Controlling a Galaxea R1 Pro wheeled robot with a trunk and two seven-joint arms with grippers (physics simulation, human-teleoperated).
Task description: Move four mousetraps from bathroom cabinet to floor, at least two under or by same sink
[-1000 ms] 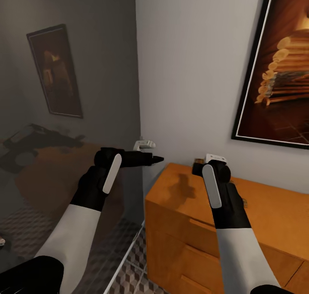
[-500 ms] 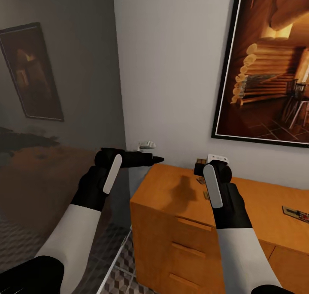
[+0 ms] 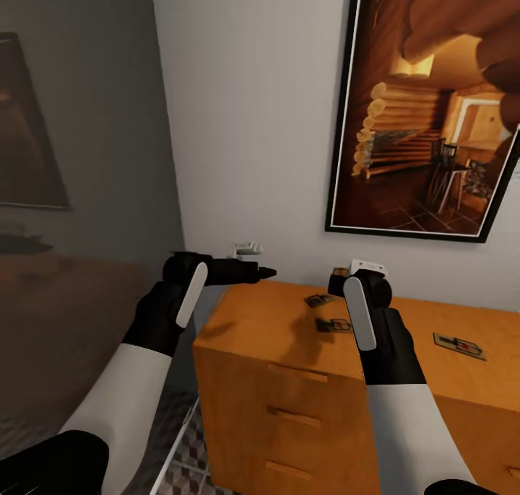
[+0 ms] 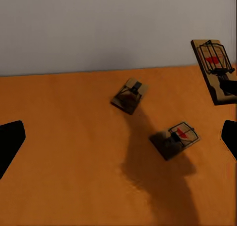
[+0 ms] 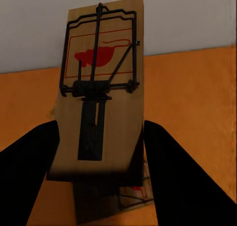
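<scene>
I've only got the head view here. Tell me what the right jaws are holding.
Observer: A trap, gripped by its long edges between the right jaws. Its red mouse print faces the wrist camera.
Operator: Now report the left jaws.
Observer: Open, with nothing between them, aimed at the cabinet top.
Operator: Give me what's behind the held trap.
Observer: A second trap, lying flat on the cabinet and partly hidden by the held one.
</scene>
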